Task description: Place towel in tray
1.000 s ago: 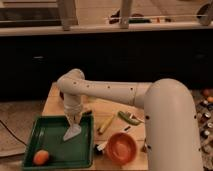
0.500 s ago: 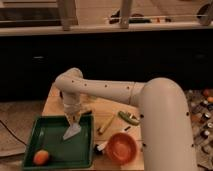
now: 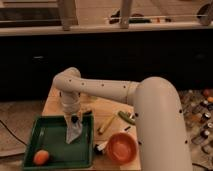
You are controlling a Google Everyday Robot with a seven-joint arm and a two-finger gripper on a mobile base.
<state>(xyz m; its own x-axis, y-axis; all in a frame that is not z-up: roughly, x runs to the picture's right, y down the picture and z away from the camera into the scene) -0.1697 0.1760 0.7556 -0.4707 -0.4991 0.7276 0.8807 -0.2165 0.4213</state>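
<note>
A green tray (image 3: pixel 50 147) lies on the wooden table at the lower left. A pale grey towel (image 3: pixel 73 132) hangs from my gripper (image 3: pixel 74 119) over the tray's right half, its lower end touching or nearly touching the tray floor. The gripper points straight down from the white arm (image 3: pixel 100 90), which reaches in from the right. The gripper is shut on the towel's top.
An orange fruit (image 3: pixel 41 157) sits in the tray's front left corner. An orange bowl (image 3: pixel 121 148) stands right of the tray. A yellow-green stick-like item (image 3: pixel 106 124) and a green item (image 3: pixel 126 117) lie on the table (image 3: pixel 105 110) behind it. A dark counter runs along the back.
The towel and gripper stay over the tray's right half, with almost no shift. The towel has changed shape.
</note>
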